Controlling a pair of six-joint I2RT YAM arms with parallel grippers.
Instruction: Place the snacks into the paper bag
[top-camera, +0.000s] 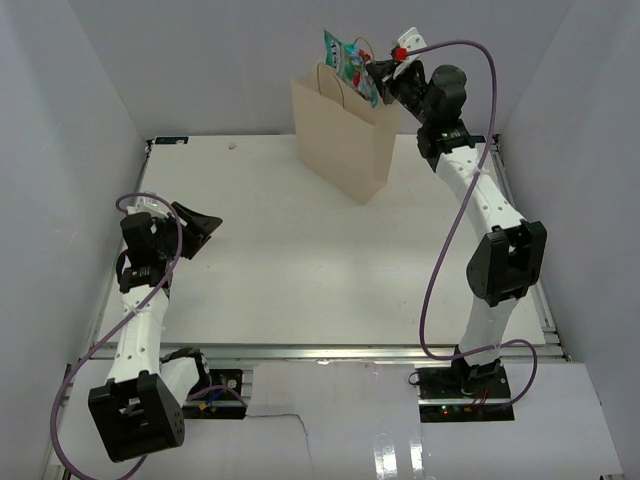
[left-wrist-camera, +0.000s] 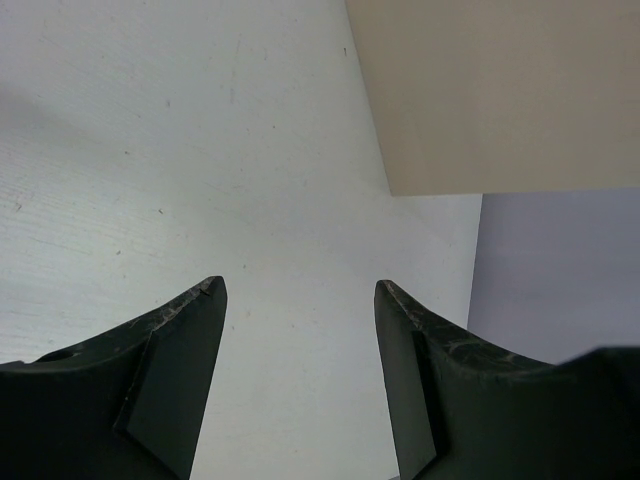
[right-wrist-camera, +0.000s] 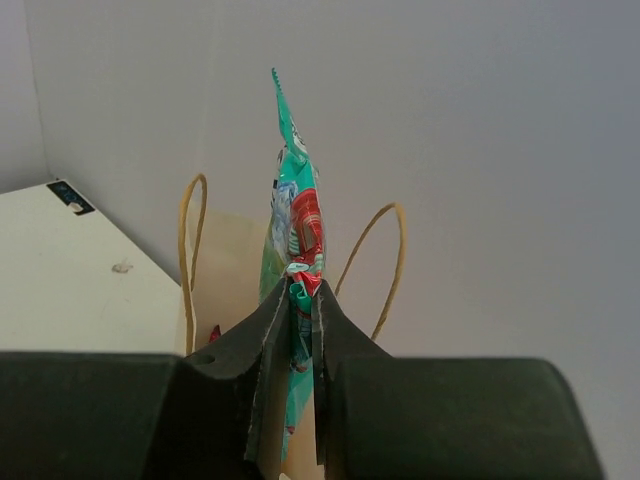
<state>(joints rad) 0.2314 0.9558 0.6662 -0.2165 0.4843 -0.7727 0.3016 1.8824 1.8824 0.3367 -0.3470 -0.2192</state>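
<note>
Teal-and-white pack (right-wrist-camera: 295, 200) is pinched by its near end between the pressed-together fingers of the right claw (right-wrist-camera: 300, 285). It hangs in the air over the paper bag (top-camera: 345, 140), which stands at 12 o'clock on the counter (top-camera: 300, 270).

From the claw outward, the pack runs in line with the fingers. The wrist view shows it edge-on, its long axis going from 6 to 12 o'clock with the serrated seam at the far tip. From overhead that free end leans toward 10 o'clock, across the bag's mouth. Just beyond, the two twine handles (right-wrist-camera: 192, 230) stand one on either side of the pack.

The left claw (left-wrist-camera: 300, 285) sits spread and empty at 9 o'clock, low over bare counter and well apart from the bag.

To do the drop well, I judge the pack should go in narrow end first. Hold it between the handles, tip the free end down into the mouth, lower it past the rim, then let go. The risk is snagging a handle or nudging the light bag over.
</note>
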